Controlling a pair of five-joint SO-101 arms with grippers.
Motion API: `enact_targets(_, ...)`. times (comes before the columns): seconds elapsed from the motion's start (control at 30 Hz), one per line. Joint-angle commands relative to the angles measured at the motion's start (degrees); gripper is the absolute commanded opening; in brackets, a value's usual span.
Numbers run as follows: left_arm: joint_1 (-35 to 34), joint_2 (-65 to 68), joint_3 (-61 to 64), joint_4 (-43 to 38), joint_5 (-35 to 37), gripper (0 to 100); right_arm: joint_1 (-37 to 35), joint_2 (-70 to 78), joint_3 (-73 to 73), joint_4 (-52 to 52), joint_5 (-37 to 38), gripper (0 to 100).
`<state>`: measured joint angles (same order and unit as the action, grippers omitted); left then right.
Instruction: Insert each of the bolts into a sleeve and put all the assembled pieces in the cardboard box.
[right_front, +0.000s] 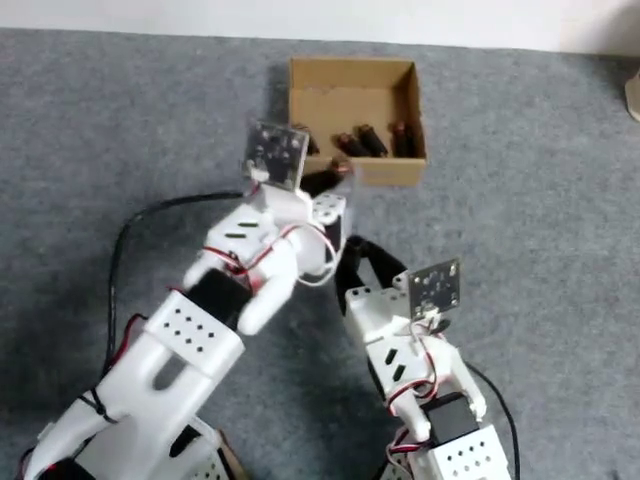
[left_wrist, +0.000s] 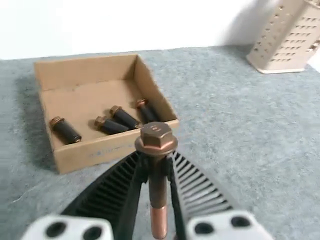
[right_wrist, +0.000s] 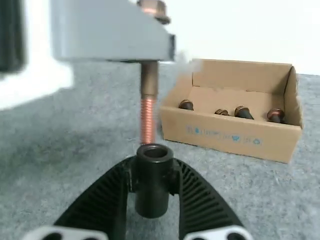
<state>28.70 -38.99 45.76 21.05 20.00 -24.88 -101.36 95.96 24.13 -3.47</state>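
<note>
Centre of the high view, the right gripper (right_wrist: 151, 167) pinches the hard black sleeve (right_wrist: 151, 195) upright by its sides, bore open. Just beyond, the left gripper (left_wrist: 156, 172) clamps the rigid, likely slick bolt (left_wrist: 156, 139) under its head, threads free. Upper centre, the box (right_front: 352, 100) crowds it with its near wall; open tabletop (right_front: 540, 220) lies right.

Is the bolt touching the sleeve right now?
Cannot tell. In the right wrist view the bolt ends right at the rim of the sleeve, but it may hang behind it; neither gap nor contact shows plainly.
</note>
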Motion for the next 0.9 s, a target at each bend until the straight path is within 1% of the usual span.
enact_targets(0.0, 1.3, -2.5, -0.4, -2.5, 0.7, 1, -1.6, -1.0, 6.0, -1.6, 0.7, 0.4)
enact_targets(0.13, 1.3, -3.1, -0.7, -2.5, 0.8, 1, -1.6, -0.7, 6.0, -1.5, 0.7, 0.4)
enact_targets(0.3, 1.3, -10.9, -0.3, -2.5, 0.9, 1, -1.6, -0.7, 6.0, -1.5, 0.7, 0.4)
enact_targets(0.47, 1.4, -17.3, 1.0, 1.1, 0.9, 1, -1.6, -0.7, 6.0, -1.4, 0.7, 0.4)
enact_targets(0.7, 5.4, -17.1, 5.0, 0.9, 0.8, 1, -1.5, -0.7, 6.0, -1.4, 0.7, 0.4)
enact_targets(0.87, 5.2, -14.5, 6.1, 0.8, 0.7, 1, -1.4, -0.7, 6.0, -1.4, 0.7, 0.4)
